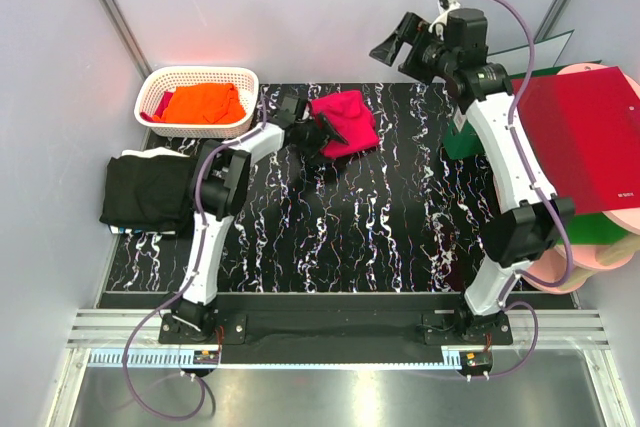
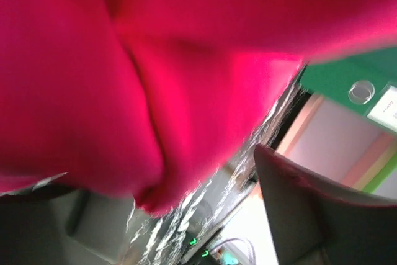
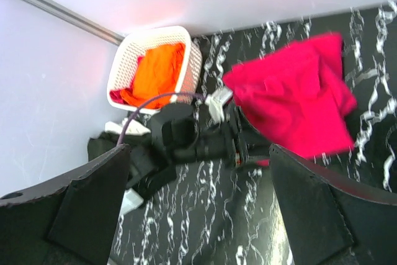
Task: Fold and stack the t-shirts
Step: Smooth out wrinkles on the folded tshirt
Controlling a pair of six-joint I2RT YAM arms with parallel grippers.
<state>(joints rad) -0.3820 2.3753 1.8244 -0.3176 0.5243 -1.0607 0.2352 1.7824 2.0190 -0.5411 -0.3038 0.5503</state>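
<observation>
1. The crimson-pink t-shirt [image 1: 348, 117] lies crumpled at the far middle of the table [image 1: 400, 237] — a bunched heap, no clear long axis.
2. The left gripper [image 1: 318, 134] touches its left edge; the cloth lies just right of it. Whether its jaws grip it is unclear.
3. The right gripper [image 1: 388, 50] hangs spread wide, empty, raised well apart — the left arm is nearer.

Open tabletop [image 1: 380, 232] between black t-shirt [image 1: 150, 192] and folder [image 1: 585, 137]

Right tool [image 1: 385, 50] aloft — jaws wide.
</observation>
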